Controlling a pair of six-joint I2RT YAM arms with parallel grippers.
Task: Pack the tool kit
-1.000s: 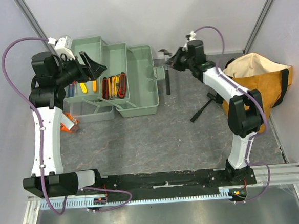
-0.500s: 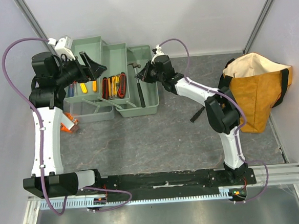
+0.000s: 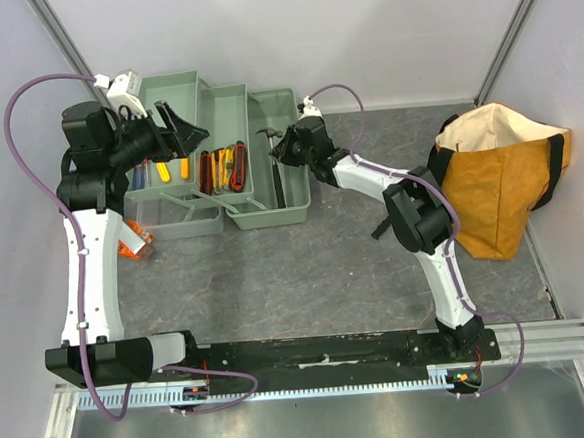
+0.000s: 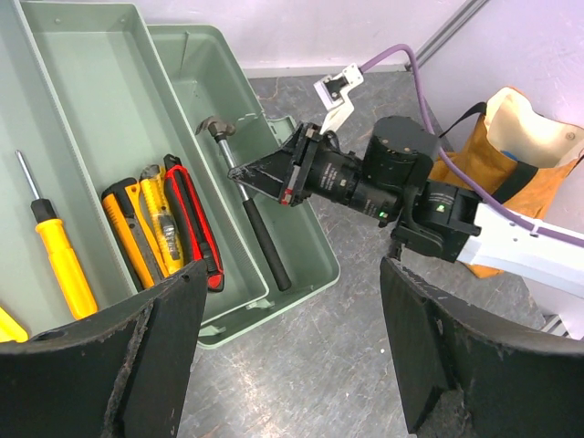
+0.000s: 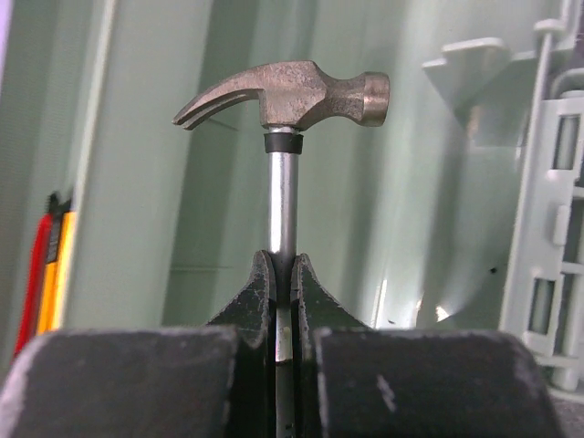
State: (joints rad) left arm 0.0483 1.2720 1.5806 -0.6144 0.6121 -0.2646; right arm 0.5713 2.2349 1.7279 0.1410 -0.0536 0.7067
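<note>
The pale green toolbox (image 3: 282, 215) stands open at the back left, its trays fanned out to the left. My right gripper (image 3: 285, 147) is shut on the metal shaft of the hammer (image 3: 279, 185) just below its head, over the right-hand compartment. The black handle points down into that compartment (image 4: 265, 242). The right wrist view shows the hammer head (image 5: 292, 91) above my shut gripper (image 5: 283, 269). Red and yellow utility knives (image 4: 178, 219) and a yellow screwdriver (image 4: 59, 255) lie in the trays. My left gripper (image 3: 188, 131) hangs open and empty above the trays.
An orange-tan fabric bag (image 3: 499, 174) with black straps stands at the right. A black tool (image 3: 392, 217) lies on the grey table between the bag and the toolbox. A small orange object (image 3: 135, 240) lies left of the toolbox.
My right arm has swung left with the hammer, from the table right of the toolbox to over its right compartment. The left arm has not moved.
</note>
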